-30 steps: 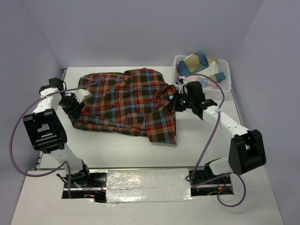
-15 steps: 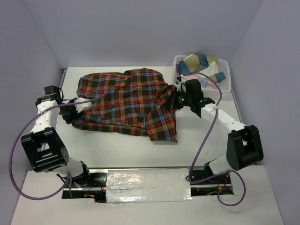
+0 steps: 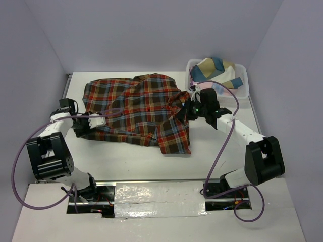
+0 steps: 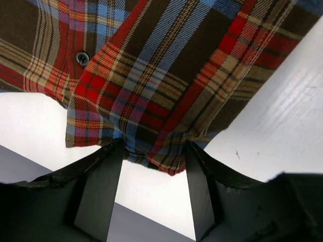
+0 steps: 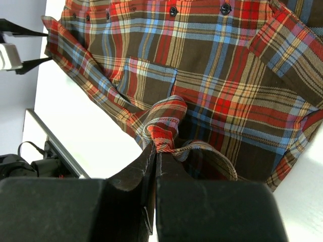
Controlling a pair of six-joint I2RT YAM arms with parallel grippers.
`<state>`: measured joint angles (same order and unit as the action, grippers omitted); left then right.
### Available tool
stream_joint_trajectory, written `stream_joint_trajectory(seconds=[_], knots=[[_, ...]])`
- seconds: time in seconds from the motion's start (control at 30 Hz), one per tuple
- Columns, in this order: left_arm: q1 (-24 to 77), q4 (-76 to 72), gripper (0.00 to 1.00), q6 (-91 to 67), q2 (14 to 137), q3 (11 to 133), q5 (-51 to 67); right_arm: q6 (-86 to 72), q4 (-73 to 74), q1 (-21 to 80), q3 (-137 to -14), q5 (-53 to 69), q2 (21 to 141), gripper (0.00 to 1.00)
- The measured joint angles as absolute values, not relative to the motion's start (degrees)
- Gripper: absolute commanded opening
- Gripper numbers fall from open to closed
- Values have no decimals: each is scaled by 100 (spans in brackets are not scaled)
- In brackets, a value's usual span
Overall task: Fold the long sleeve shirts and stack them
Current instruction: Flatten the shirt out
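A red, brown and blue plaid shirt (image 3: 133, 106) lies spread and partly rumpled across the far middle of a white table (image 3: 151, 159). The left gripper (image 4: 154, 148) sits at the shirt's left hem with its fingers spread apart. A corner of the hem lies between them, unclamped. The right gripper (image 5: 154, 151) has its fingers pressed together, pinching a small raised fold at the shirt's right side.

Likely trouble: the left jaws frame only the tip of the hem, so closing there may catch too little cloth and lose it on a pull. The right pinch is narrow too. A hard tug could let the fold slip out, or drag the whole shirt into a heap. The right arm works just beside a white basket (image 3: 246, 83) holding folded cloth (image 3: 214, 68), and its purple cable (image 3: 220, 154) loops close by. Whether the cable touches the basket cannot be told from above.

The shirt's left side lies near the table's left edge, leaving little room there. Bare table lies open along the near side, between the shirt and the arm bases.
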<state>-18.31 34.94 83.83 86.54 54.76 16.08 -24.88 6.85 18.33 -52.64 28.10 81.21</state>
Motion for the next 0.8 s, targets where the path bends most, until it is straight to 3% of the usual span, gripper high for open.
stream_joint_trajectory(seconds=[0.07, 0.13, 0.17, 0.3, 0.4, 0.5, 0.8], knots=[[-1804, 3304, 60, 8374, 8654, 5352, 1584, -2504, 672, 1833, -5251, 2818, 8119, 0], [-1787, 3216, 49, 8361, 8661, 5273, 1562, -2506, 674, 1833, -5240, 2827, 8119, 0], [-1780, 3173, 36, 8388, 8663, 5245, 1555, -2506, 672, 1833, -5234, 2827, 8119, 0], [-1778, 3120, 13, 8372, 8700, 5207, 1538, -2510, 655, 1833, -5194, 2829, 8101, 0], [-1778, 3164, 11, 8309, 8713, 5231, 1549, -2508, 663, 1833, -5194, 2827, 8079, 0], [-1780, 3308, 1, 8213, 8718, 5367, 1549, -2497, 696, 1833, -5188, 2816, 8009, 0], [-2036, 4034, 0, 8031, 8711, 6075, 1686, -2303, 1127, 1833, -5089, 2683, 7443, 0]])
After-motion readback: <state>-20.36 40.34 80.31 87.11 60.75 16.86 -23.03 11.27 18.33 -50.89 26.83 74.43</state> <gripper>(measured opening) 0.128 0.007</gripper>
